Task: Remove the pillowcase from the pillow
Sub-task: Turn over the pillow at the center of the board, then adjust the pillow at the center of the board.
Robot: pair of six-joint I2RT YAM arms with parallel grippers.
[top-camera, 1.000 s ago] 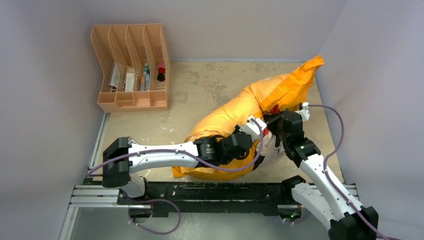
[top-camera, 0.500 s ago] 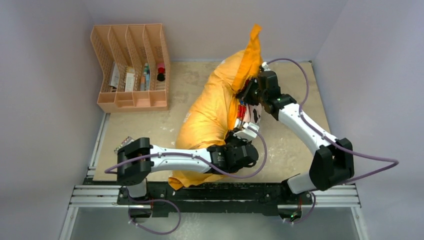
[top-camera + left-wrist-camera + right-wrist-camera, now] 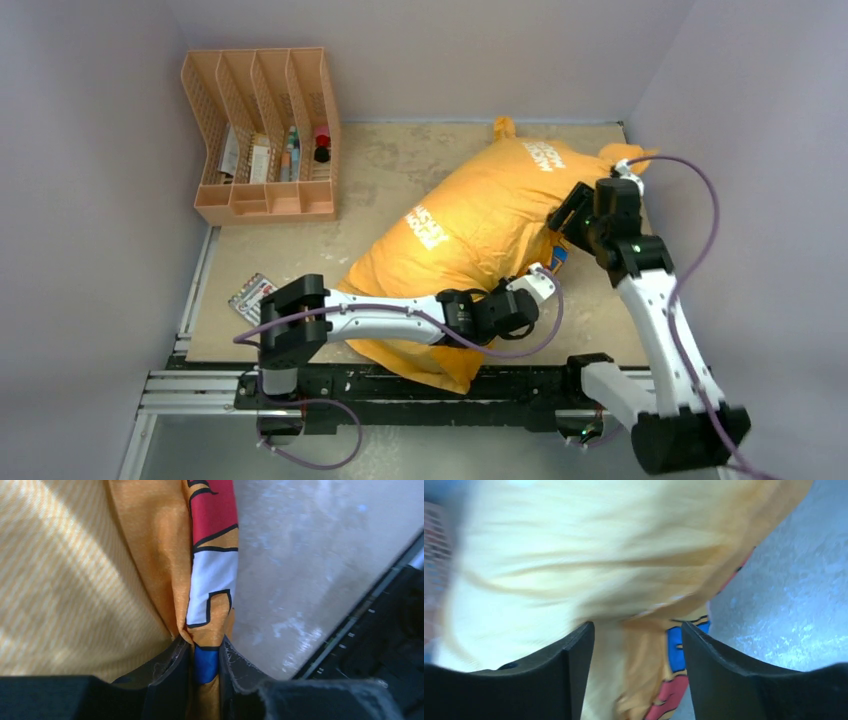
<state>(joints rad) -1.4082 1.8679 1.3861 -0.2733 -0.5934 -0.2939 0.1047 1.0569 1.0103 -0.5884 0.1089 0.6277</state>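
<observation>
The orange-yellow pillowcase lies bulging across the middle and right of the table, its white lettering facing up. The pillow is hidden inside it. My left gripper is at the cover's near right edge. In the left wrist view its jaws are shut on a narrow fold of the pillowcase, with a blue printed patch between them. My right gripper hovers at the cover's right side. Its jaws stand wide apart, and blurred pillowcase fabric hangs loosely between them.
A peach file organiser holding small items stands at the back left. A small printed pack lies near the table's left front edge. The black base rail runs along the near edge. Walls close in on three sides.
The covered pillow has dropped from standing on end to lying flat, lettering up. My right gripper has opened and swung to the right. My left gripper has shifted right, still on the fold.
</observation>
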